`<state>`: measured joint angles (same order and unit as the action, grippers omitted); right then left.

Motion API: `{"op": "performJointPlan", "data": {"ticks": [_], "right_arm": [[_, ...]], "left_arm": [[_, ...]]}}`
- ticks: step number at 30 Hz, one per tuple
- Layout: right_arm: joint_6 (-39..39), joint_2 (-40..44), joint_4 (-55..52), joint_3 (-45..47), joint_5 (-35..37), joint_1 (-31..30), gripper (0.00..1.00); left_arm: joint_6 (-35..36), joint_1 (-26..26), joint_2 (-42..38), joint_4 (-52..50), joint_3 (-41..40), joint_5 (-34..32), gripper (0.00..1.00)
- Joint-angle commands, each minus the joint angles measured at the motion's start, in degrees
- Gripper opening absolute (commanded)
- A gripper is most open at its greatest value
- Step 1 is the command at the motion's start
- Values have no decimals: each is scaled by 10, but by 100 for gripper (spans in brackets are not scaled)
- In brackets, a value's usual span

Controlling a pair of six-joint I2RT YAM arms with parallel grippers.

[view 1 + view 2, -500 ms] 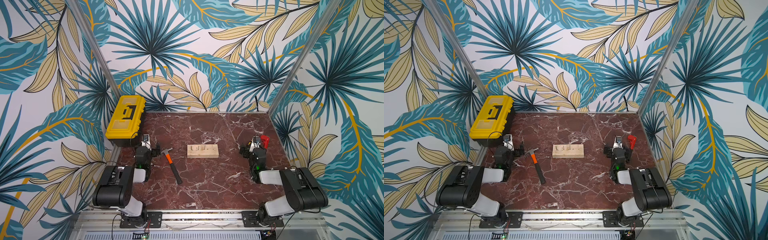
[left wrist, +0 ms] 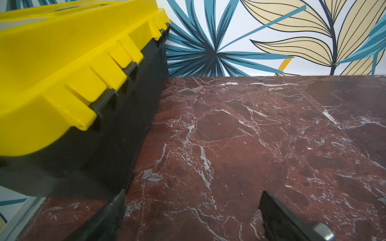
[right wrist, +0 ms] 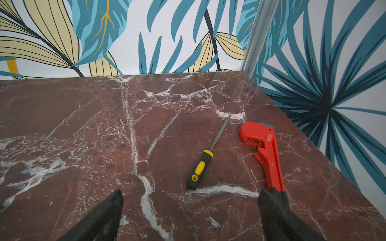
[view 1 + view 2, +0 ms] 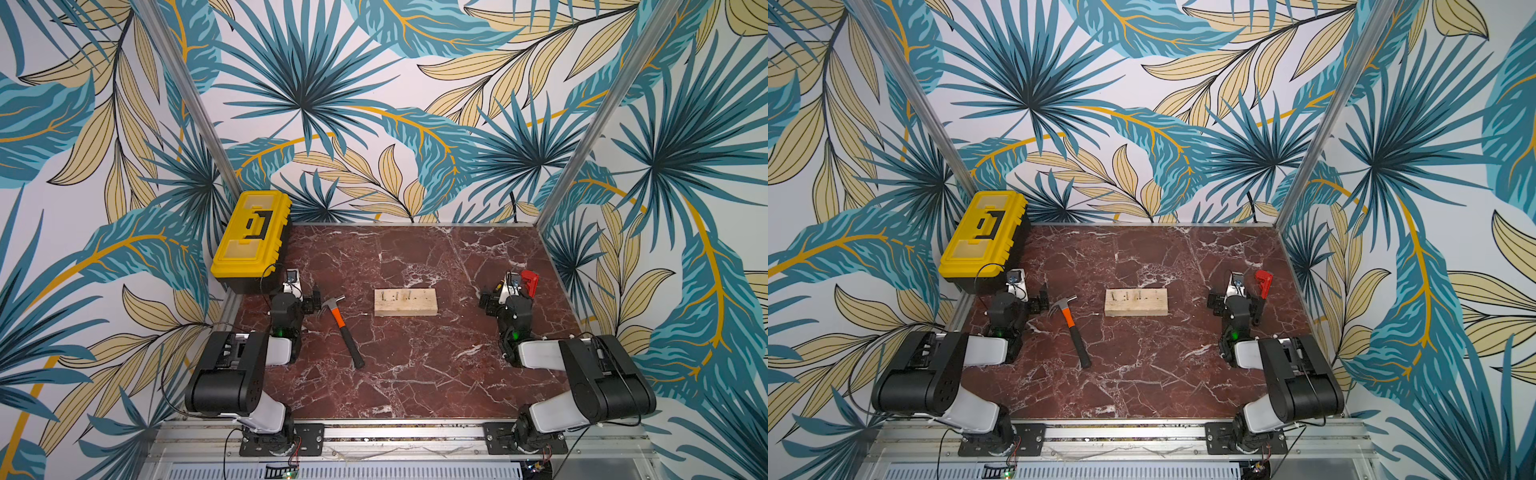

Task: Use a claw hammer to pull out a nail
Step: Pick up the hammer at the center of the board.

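Note:
The claw hammer (image 4: 343,328) (image 4: 1073,328) lies flat on the marble table, steel head towards the back, orange shaft and black handle running to the front. Right of it sits a pale wooden block (image 4: 405,302) (image 4: 1136,302) with a row of nails (image 4: 397,296) standing in its top. My left gripper (image 4: 299,296) (image 2: 192,208) rests low just left of the hammer head, open and empty. On the far side of the block my right gripper (image 4: 508,293) (image 3: 190,208) is open and empty too. The left wrist view shows just a bit of the hammer head, and neither wrist view shows the block.
A yellow and black toolbox (image 4: 251,237) (image 2: 62,62) stands at the back left, close beside the left gripper. A red wrench (image 3: 267,154) (image 4: 1262,282) and a small file with a yellow and black handle (image 3: 201,167) lie just ahead of the right gripper. Patterned walls enclose the table.

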<state>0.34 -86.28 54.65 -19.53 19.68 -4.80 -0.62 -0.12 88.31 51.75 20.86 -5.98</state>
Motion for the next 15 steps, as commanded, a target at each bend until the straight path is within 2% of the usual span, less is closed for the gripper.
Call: {"op": "performJointPlan", "data": {"ticks": [1,15], "right_arm": [[-8,-6,15,-7,7,2,99],[-7,-5,17,-6,8,2,99]], "left_arm": [[-2,5,5,14,10,5,99],[-7,12,-3,-11,17,17,100]]}}
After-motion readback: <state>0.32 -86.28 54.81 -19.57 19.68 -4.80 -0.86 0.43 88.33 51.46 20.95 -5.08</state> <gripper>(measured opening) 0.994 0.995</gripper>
